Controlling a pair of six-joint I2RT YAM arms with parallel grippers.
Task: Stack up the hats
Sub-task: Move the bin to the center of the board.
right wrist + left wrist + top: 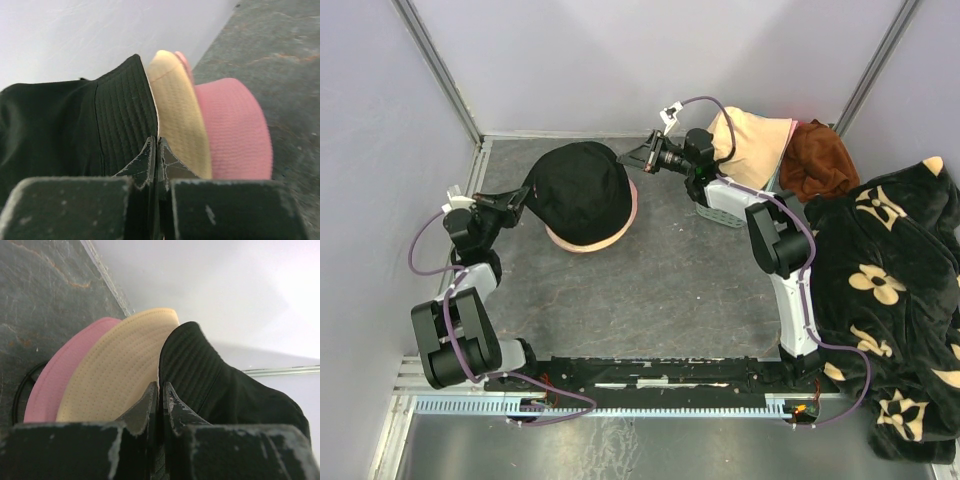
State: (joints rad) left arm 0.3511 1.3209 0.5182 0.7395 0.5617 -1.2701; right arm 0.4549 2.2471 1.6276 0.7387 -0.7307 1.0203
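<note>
Left gripper (525, 196) and right gripper (630, 158) are each pinching the black hat (582, 190) by its brim, jaws clamped thin on fabric, opposite sides.
Black hat is sitting mid table (670, 290), covering a beige hat (120, 370) and pink hat (60, 385). Teal basket (720, 215) at far right is holding a beige cloth (755, 140); rust-brown cloth (825, 160) is leaning just beside it, floral blanket (890, 270) lying near.

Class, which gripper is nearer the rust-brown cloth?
Right. The right gripper pinches the brim of the black hat on the side facing the rust-brown cloth; the left gripper pinches the opposite side, farther off.
</note>
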